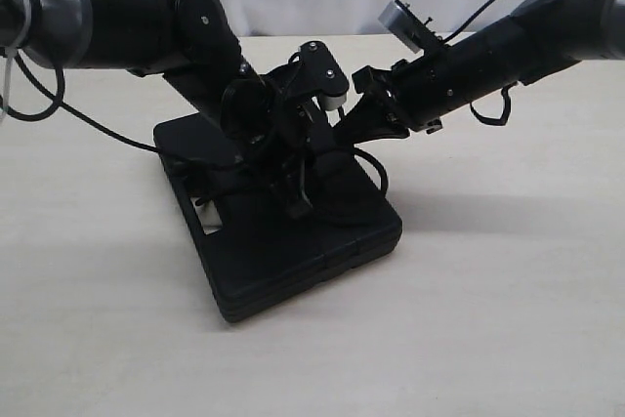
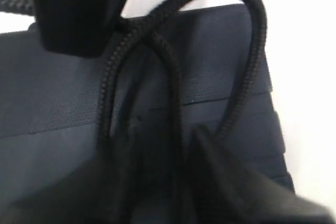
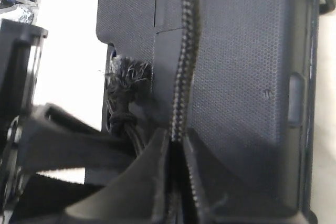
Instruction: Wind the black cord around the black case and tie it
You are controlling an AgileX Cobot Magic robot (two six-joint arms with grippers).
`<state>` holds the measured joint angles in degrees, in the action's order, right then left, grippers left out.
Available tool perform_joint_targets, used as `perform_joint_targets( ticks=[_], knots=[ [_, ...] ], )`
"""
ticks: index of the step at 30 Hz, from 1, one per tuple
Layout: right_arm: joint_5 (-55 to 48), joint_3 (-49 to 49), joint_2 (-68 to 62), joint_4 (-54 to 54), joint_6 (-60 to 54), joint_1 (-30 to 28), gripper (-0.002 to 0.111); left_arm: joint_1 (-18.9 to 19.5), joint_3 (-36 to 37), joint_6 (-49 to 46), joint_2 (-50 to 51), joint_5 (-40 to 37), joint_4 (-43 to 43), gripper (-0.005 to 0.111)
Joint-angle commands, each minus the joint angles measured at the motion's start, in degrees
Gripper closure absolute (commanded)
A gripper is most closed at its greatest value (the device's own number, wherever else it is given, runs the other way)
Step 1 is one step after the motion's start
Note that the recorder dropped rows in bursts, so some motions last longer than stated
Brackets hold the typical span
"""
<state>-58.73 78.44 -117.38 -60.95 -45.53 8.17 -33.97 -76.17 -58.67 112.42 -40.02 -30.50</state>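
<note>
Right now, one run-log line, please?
right claw: shut on black cord | left claw: at cord loop, grip unclear | black case: below claws

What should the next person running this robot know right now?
Right pincer: shut on the black cord, which runs straight across the black case.
Left pincer: cord strands run through it; too blurred to tell if it grips.
Case: flat on the table, both pincers over it.
Done: cord lies over the lid, and its strands cross in a loose loop.
Left: probably pulling the loop tight; no finished knot shows.
</note>
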Motion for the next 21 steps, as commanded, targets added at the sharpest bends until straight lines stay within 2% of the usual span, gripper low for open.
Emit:
perform_joint_targets(
  ticks=[1,4,6,7,8,11,12,17,21],
  knots=[
    [0.05,-0.14,0.16,0.08,-0.32,-0.01,0.104,-0.10,-0.22,0.28,-0.11,0.07,-0.10,0.107],
    [0.46,-0.14,0.16,-0.30,-1.90,-0.01,0.104,-0.10,-0.22,0.28,-0.11,-0.29,-0.10,0.107],
    [1.75,-0.14,0.16,-1.11,-1.90,-0.16,0.098,-0.10,-0.22,0.28,-0.21,-2.46,0.03,0.107],
    [2.20,-0.01,0.16,-1.01,-1.95,-0.37,0.093,-0.10,-0.22,0.28,-0.55,-3.44,0.03,0.107],
    [2.47,0.16,0.16,-1.10,-1.95,-0.82,0.082,-0.10,-0.22,0.45,-1.46,-4.63,1.68,0.107],
    [2.61,0.16,0.28,-1.15,-1.95,-2.72,0.062,0.02,-0.22,0.89,-4.04,-3.98,2.90,0.107],
    [2.34,0.16,0.28,-1.27,-1.78,-3.60,0.059,0.02,-0.22,0.89,-5.41,-3.53,3.03,0.107],
    [-3.69,0.16,0.28,-4.92,-1.18,-6.73,0.058,0.02,-0.22,2.16,-8.92,-0.47,4.37,0.107],
    [-7.63,0.16,1.18,-6.12,-1.18,-6.84,0.060,0.02,-0.22,2.16,-9.01,0.76,5.86,0.107]
  ],
)
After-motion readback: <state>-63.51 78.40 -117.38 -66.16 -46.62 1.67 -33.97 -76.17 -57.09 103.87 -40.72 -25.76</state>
